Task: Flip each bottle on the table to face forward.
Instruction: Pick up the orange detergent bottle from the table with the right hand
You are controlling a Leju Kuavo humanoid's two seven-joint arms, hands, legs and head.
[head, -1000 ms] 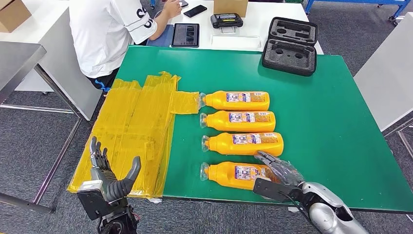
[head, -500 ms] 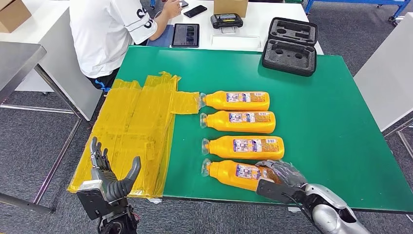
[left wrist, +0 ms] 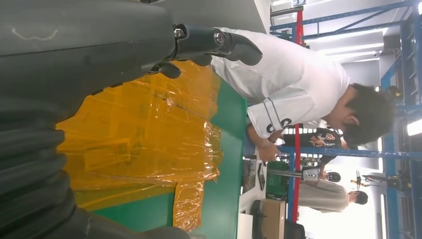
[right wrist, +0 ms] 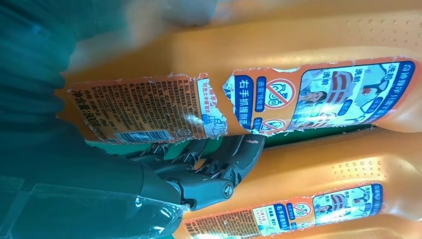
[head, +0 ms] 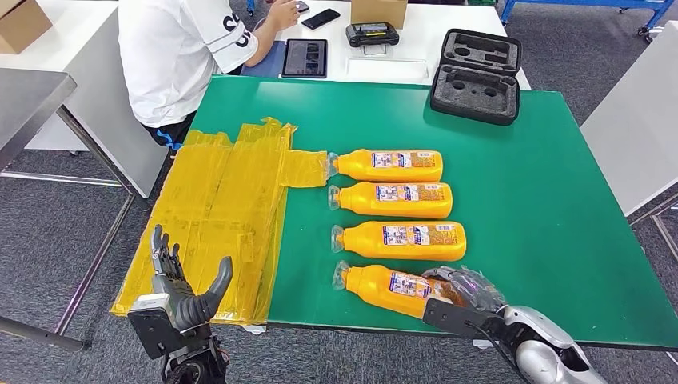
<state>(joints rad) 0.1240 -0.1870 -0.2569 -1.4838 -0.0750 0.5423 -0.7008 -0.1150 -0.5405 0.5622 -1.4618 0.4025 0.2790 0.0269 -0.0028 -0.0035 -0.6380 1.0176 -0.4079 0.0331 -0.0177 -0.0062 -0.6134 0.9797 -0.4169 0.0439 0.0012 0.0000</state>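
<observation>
Green tabletop [head: 560, 240], grey carpet around, yellow film [head: 216, 216] over left edge, four bottles [head: 388, 165] mid-table, nearest bottle [head: 388, 286] at front edge gripped by right hand [head: 464, 290], left hand [head: 180, 288] spread wide, holding nothing, person [head: 180, 56] at far-left corner.

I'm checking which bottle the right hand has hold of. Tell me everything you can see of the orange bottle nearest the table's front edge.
The nearest orange plastic bottle lies on its side on the green table, tilted out of line with the three bottles beyond it. Its clear cap points toward the yellow plastic sheeting, not touching it. A printed label, torn in the middle, faces up. The right hand grips its base end.
</observation>
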